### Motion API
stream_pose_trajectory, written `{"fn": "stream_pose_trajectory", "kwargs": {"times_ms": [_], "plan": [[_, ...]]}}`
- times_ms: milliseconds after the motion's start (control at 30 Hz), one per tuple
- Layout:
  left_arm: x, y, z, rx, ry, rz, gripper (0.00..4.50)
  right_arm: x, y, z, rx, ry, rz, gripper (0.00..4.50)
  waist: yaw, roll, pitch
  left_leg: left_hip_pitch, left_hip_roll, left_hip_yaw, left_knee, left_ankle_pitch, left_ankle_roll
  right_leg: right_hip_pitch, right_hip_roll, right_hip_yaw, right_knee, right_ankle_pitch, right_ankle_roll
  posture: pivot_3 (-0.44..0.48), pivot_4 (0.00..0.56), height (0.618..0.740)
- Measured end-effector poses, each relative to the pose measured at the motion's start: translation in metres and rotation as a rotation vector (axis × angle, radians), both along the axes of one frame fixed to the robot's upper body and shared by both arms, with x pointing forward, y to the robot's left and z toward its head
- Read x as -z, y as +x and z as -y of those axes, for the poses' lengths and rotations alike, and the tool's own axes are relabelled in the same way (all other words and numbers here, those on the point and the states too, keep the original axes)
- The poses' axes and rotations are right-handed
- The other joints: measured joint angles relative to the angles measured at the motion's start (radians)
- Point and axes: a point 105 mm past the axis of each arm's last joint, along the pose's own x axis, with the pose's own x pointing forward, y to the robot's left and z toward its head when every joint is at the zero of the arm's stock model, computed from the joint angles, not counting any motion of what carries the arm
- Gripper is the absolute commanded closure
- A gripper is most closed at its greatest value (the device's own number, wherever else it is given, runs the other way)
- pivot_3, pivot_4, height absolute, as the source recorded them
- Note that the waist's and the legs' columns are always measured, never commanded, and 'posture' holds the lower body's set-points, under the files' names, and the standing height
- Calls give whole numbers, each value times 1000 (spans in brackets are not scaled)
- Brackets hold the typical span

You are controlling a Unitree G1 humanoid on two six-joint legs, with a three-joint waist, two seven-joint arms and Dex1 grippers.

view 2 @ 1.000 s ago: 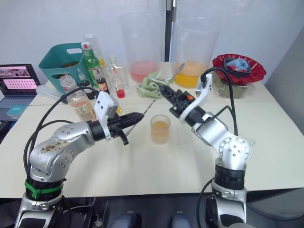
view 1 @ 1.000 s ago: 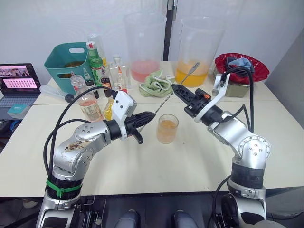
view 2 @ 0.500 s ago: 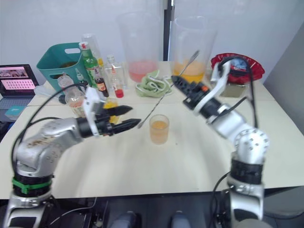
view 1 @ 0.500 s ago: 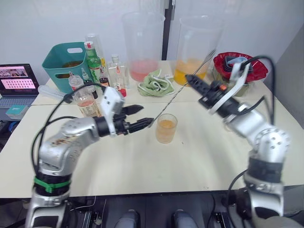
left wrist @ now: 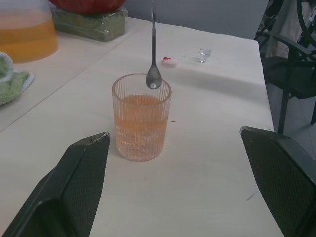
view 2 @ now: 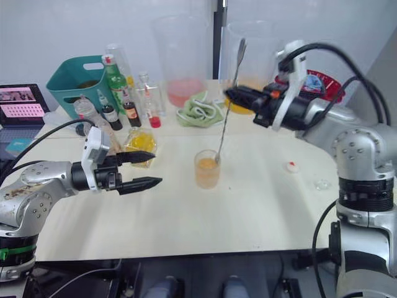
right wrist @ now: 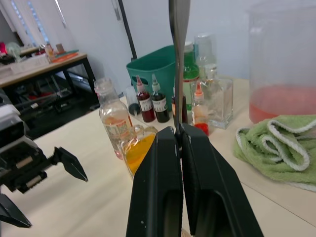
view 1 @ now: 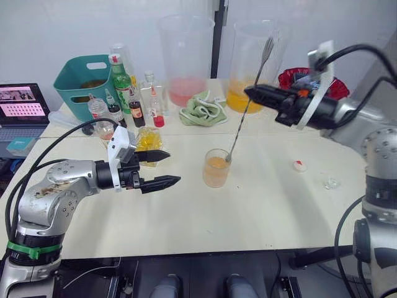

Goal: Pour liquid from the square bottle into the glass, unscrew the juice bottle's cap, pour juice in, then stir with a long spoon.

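Observation:
A ribbed glass (view 1: 217, 167) of orange drink stands mid-table. My right gripper (view 1: 251, 93) is raised behind it, shut on the handle of the long spoon (view 1: 248, 102). The spoon hangs almost upright, its bowl (left wrist: 153, 79) at the glass's rim, above the liquid. My left gripper (view 1: 172, 167) is open and empty, low over the table to the left of the glass. A low square bottle (view 1: 149, 139) of yellow liquid stands behind that gripper. Further left is the juice bottle (view 1: 103, 120) with pinkish liquid. Its red and white cap (view 1: 299, 165) lies on the table at the right.
Small bottles and a green bottle (view 1: 122, 77) cluster by a teal bin (view 1: 84, 77) at the back left. Two big jugs (view 1: 186, 56), a green cloth (view 1: 203, 110) and a red bowl (view 1: 291, 77) line the back. A laptop (view 1: 23, 105) sits far left; a small clear stopper (view 1: 330, 184) lies right.
My left gripper opened, let go of the spoon's lower end and drew back left. My right gripper rose to the right and swung the spoon upright over the glass.

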Motion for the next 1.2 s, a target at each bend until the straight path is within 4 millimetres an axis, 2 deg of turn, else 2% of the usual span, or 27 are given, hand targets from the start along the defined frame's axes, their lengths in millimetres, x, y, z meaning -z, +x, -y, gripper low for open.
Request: {"fn": "stream_pose_trajectory", "kwargs": {"times_ms": [467, 667, 800, 900, 1000, 1200], "plan": [[3, -8, 9, 10, 26, 26, 47, 18, 8, -28, -24, -183, 187, 4500, 3, 0, 0, 0, -1, 0, 0, 0, 0, -1, -1, 0, 1, 0, 0, 0, 150, 740], [9, -10, 9, -25, 36, 12, 47, 28, 6, -52, -80, -125, 201, 4500, 3, 0, 0, 0, -1, 0, 0, 0, 0, -2, -1, 0, 3, 0, 0, 0, 150, 740], [12, -12, 11, -37, 43, 8, 47, 29, 5, -61, -101, -94, 196, 4500, 3, 0, 0, 0, -1, 0, 0, 0, -1, -3, -1, 0, 4, 0, -1, 0, 150, 740], [12, -12, 11, -42, 44, 12, 47, 28, 2, -64, -118, -67, 189, 4500, 4, 0, 0, 0, -1, 0, 0, 0, -1, -3, -1, 0, 4, 0, -1, 0, 150, 740], [13, -12, 12, -40, 45, 10, 47, 28, -9, -65, -183, -16, 115, 4500, 4, 0, 0, 0, -1, -1, 0, 0, -1, -3, -1, 0, 5, 1, -1, 0, 150, 740], [15, -13, 14, -27, 53, 2, 47, 27, -17, -52, -170, -132, 65, 4500, 5, 0, 0, 0, -1, -1, 0, 0, -1, -3, -2, 0, 4, 0, -1, 0, 150, 740]]}}
